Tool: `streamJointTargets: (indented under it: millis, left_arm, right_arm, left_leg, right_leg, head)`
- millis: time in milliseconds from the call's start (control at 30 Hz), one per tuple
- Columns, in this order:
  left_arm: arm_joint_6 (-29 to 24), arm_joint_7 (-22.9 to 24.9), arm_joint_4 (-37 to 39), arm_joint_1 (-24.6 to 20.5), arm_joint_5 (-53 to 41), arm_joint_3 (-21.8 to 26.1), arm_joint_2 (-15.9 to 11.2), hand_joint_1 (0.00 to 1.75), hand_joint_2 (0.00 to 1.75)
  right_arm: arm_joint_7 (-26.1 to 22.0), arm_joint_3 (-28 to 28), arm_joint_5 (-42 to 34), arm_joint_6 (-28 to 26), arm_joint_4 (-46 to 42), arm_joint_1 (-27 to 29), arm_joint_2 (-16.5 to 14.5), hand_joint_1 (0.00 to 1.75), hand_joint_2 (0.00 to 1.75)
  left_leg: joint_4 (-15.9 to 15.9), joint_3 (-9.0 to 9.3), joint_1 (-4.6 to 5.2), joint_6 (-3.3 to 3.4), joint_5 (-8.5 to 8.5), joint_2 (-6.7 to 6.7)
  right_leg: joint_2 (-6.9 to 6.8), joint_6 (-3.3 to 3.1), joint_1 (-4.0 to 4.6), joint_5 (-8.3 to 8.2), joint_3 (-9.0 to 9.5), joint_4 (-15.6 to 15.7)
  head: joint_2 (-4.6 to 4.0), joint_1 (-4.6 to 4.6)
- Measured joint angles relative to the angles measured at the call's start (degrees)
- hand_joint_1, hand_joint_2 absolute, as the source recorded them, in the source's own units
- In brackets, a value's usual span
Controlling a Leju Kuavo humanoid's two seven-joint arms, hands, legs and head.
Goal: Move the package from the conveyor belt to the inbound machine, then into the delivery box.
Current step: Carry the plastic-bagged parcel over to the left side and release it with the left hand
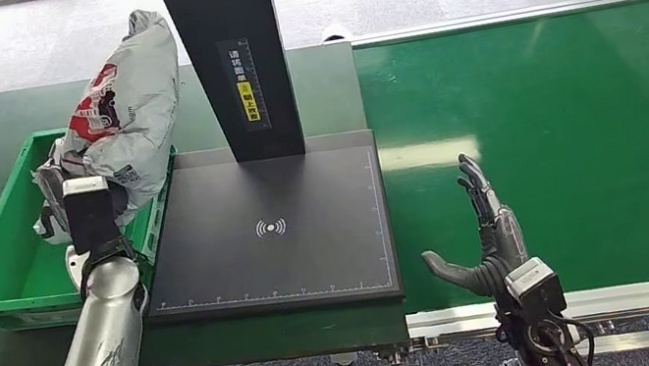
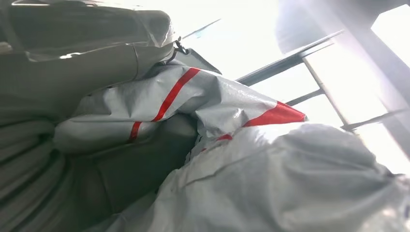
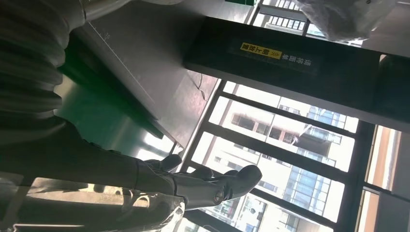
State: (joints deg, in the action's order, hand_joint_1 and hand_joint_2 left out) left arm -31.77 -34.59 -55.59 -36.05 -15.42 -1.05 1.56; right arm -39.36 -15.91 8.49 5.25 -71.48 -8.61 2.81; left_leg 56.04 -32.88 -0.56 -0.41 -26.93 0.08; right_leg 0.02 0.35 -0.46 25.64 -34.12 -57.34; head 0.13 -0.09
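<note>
The left arm (image 1: 97, 365) reaches forward and up from the lower left, its wrist raised; the left robot hand (image 1: 83, 218) is wrapped around a grey package (image 1: 124, 107), the bag's crumpled film pressed against its thumb and fingers. The right robot hand (image 1: 486, 236) is held upright with nothing in it, fingers (image 1: 481, 192) straight and apart, thumb stuck out sideways
</note>
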Motion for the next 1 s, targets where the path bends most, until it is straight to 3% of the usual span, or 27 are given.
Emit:
streamJointTargets:
  millis: [300,467,500,600,633,1000]
  left_arm:
    - [-3.38,0.84,13.54,-5.72,5.17,6.17,-1.51,1.75,1.75]
    - [-7.48,-4.15,15.31,-6.13,-3.89,12.19,-1.31,1.75,1.75]
    - [-7.72,-4.71,15.34,-6.18,-5.73,13.92,-1.13,1.41,1.75]
    - [-7.84,-5.18,15.33,-6.20,-7.46,18.06,-0.63,0.10,1.75]
    - [-7.84,-5.20,15.33,-6.20,-7.39,18.83,-0.52,0.00,1.75]
    - [-7.86,-5.39,15.31,-6.11,-6.29,21.02,0.58,0.00,1.75]
  right_arm:
    - [0.04,0.00,-0.02,-0.02,0.68,-0.14,0.01,0.00,1.75]
    - [-0.04,0.00,0.55,-0.03,1.41,-0.42,-0.26,0.00,1.75]
    - [-0.06,0.00,0.61,-0.04,1.56,-0.52,-0.31,0.00,1.75]
    - [-0.19,0.00,0.72,-0.05,2.03,-0.83,-0.38,0.00,1.75]
    - [-0.27,0.00,0.73,-0.06,2.20,-0.94,-0.38,0.00,1.75]
    - [-0.66,0.00,-0.27,-0.05,3.53,-1.89,-0.26,0.00,1.75]
  left_leg:
    - [0.00,-0.01,0.00,0.00,0.00,0.00]
    - [0.00,-0.03,0.00,0.00,0.00,0.03]
    - [0.00,-0.03,0.00,0.00,0.00,0.02]
    - [0.00,-0.03,0.00,0.00,0.00,0.01]
    - [0.00,-0.03,0.00,0.00,0.00,0.01]
    - [0.01,-0.03,0.00,0.00,0.00,0.00]
  right_leg:
    - [0.00,0.00,0.01,0.00,-0.01,-0.01]
    - [0.01,0.00,0.00,0.00,-0.04,-0.01]
    - [0.01,0.00,0.00,0.00,-0.04,-0.01]
    - [0.01,0.00,0.00,0.00,-0.04,-0.01]
    - [0.00,0.00,0.00,0.00,-0.04,-0.01]
    - [0.00,0.00,0.00,0.00,-0.04,-0.01]
  head:
    - [0.00,0.00]
    - [0.00,0.00]
    - [0.00,0.00]
    - [0.01,0.01]
    - [0.01,0.01]
    - [0.00,0.01]
